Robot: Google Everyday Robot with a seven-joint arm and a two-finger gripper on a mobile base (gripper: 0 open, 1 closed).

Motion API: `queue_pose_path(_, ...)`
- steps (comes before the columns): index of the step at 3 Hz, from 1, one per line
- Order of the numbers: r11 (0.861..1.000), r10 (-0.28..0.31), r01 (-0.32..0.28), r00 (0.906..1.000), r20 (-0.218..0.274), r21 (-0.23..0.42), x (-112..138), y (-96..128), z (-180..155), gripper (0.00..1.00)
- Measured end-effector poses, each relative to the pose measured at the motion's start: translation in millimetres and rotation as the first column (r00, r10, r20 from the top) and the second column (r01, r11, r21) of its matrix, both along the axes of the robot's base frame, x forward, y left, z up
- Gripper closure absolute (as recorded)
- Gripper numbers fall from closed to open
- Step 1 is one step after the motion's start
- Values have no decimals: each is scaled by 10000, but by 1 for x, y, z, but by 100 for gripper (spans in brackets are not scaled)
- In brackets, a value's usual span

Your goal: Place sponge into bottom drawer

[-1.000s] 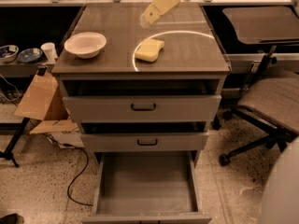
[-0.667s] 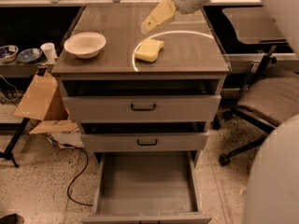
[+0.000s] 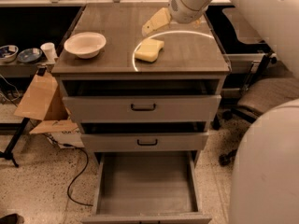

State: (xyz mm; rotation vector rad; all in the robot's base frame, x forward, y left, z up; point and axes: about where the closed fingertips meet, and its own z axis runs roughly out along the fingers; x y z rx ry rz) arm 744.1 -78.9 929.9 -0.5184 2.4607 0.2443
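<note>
A grey cabinet (image 3: 187, 108) with a brown top stands on a speckled floor (image 3: 42, 185). The gripper (image 3: 155, 22) hangs over the back of the top on a white arm (image 3: 191, 3); it is spread wide. The pale yellow sponge (image 3: 149, 49) lies just in front of it, untouched. A white bowl (image 3: 85, 44) sits further left. The bottom drawer (image 3: 145, 183), well below, stands pulled out.
</note>
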Motion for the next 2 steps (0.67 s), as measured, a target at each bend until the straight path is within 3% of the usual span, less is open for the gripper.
queue_pose_path(2, 9904, -1346, 1351, 9907, 201, -298, 4, 69, -30, 0)
